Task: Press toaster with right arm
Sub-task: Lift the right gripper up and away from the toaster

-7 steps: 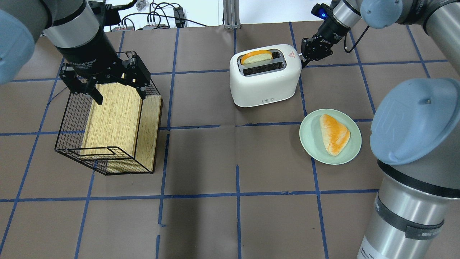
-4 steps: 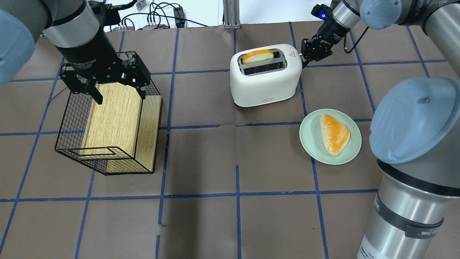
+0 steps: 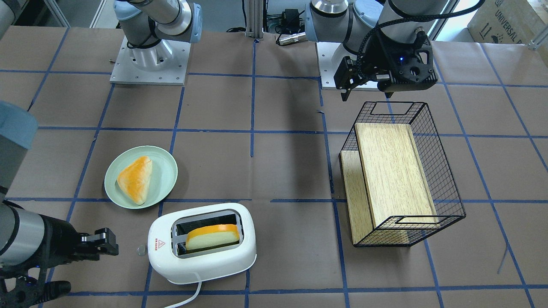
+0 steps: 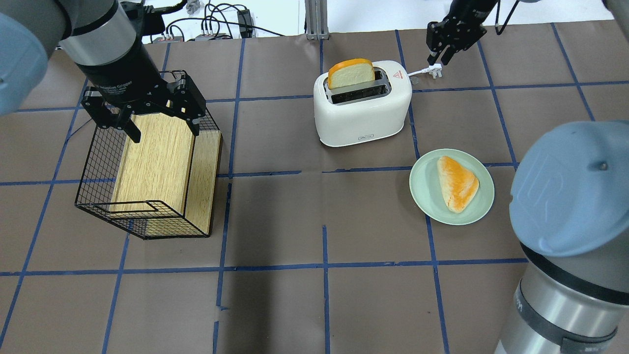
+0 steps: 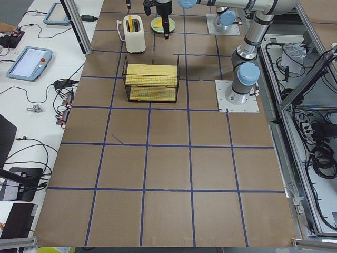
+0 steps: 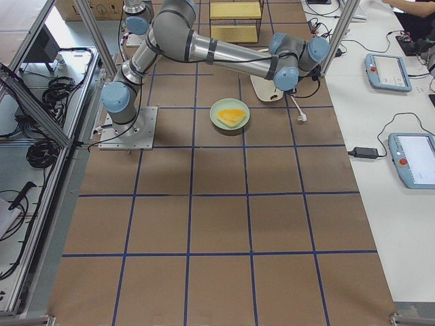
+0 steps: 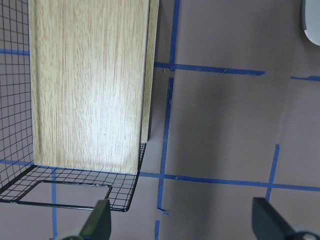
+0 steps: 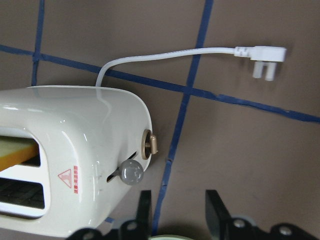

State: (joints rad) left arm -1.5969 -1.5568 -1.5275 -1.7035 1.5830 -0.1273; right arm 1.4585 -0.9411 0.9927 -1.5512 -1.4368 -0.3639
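The white toaster (image 4: 362, 110) stands at the back middle of the table, with a bread slice (image 4: 351, 73) standing high out of its far slot. My right gripper (image 4: 437, 59) hovers behind and right of the toaster, apart from it, jaws narrowly open and empty. In the right wrist view the toaster (image 8: 65, 165) fills the left, its clear side knob (image 8: 131, 173) just left of my gripper (image 8: 177, 200). The toaster (image 3: 201, 246) and right gripper (image 3: 105, 244) also show in the front-facing view. My left gripper (image 4: 164, 125) is open above the wire basket (image 4: 93, 162).
The toaster's white cord and plug (image 4: 432, 73) lie on the table under the right gripper. A green plate (image 4: 420, 191) with a triangular bread piece (image 4: 458, 183) sits in front of the toaster to the right. The basket holds a wooden board (image 4: 157, 162).
My right gripper has pulled away from the toaster's right side, up and towards the table's far edge. The bread slice has risen higher out of the slot. The left arm has not moved.
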